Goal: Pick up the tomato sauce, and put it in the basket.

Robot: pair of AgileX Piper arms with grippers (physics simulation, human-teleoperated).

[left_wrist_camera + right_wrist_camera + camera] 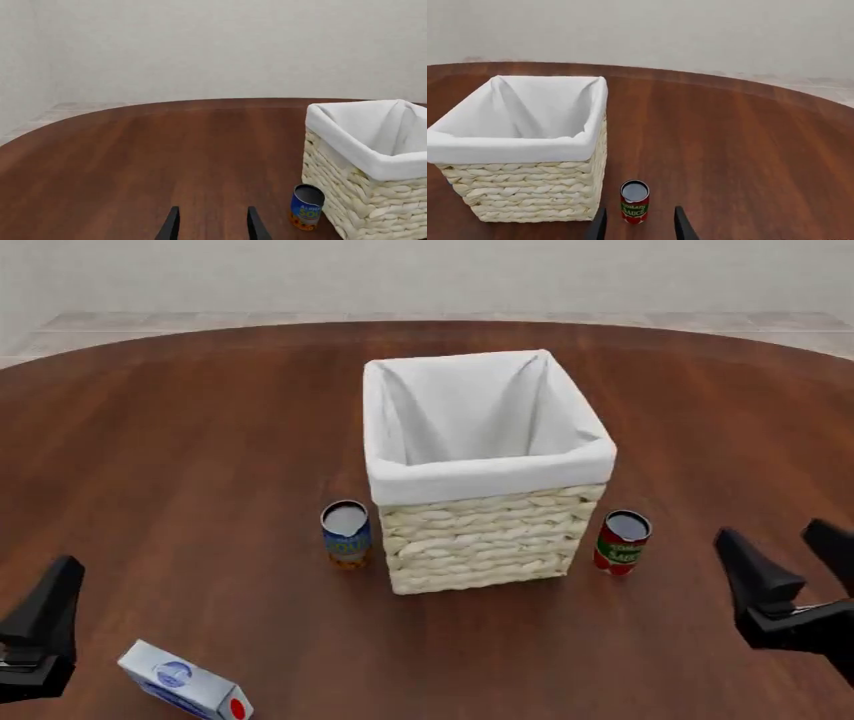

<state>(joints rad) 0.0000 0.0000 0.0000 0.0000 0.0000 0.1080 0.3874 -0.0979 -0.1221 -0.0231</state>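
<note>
The tomato sauce (622, 541), a small red can with a silvery top, stands upright on the table just right of the basket (481, 540). The basket is tall cream wicker with a white lining. My right gripper (794, 560) is open and empty, to the right of the can and nearer the table's front. In the right wrist view the can (634, 201) stands just ahead of the open gripper (639, 227), beside the basket (527, 185). My left gripper (38, 632) is low at the front left, open and empty in its wrist view (212, 227).
A blue-and-orange can (346, 533) stands against the basket's left side, also in the left wrist view (307, 207) next to the basket (360, 195). A white and blue carton (184, 683) lies at the front left. The round brown table (200, 440) stretches back to a wall.
</note>
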